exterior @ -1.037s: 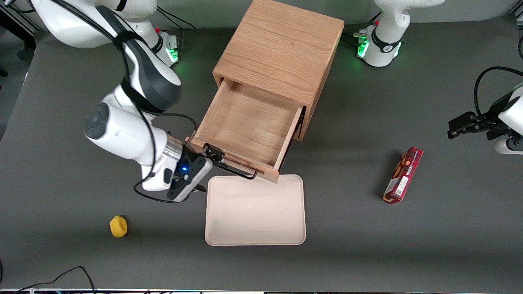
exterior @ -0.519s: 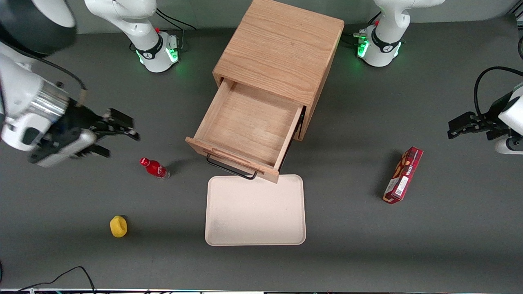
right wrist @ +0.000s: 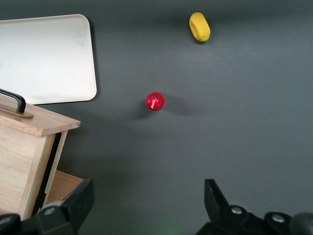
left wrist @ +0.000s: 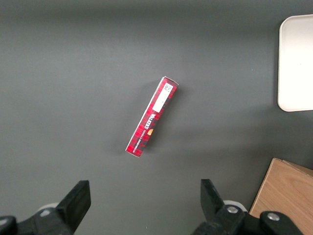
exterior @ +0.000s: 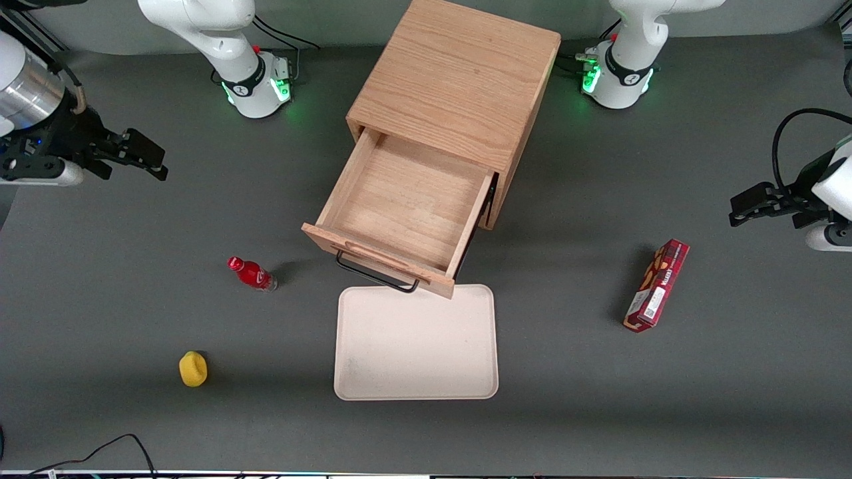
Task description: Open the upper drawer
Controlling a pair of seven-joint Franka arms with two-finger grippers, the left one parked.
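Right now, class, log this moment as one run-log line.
task: open upper drawer | upper drawer: pulled out, empty | gripper: open, holding nothing, above the table toward the working arm's end | handle: free

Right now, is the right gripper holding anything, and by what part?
Nothing is held. The gripper is open and empty, up near the working arm's end of the table, well clear of the upper drawer and its black handle. The drawer stands pulled out.

The upper drawer (exterior: pixel 399 213) stands pulled far out of its cabinet, its wooden box empty.
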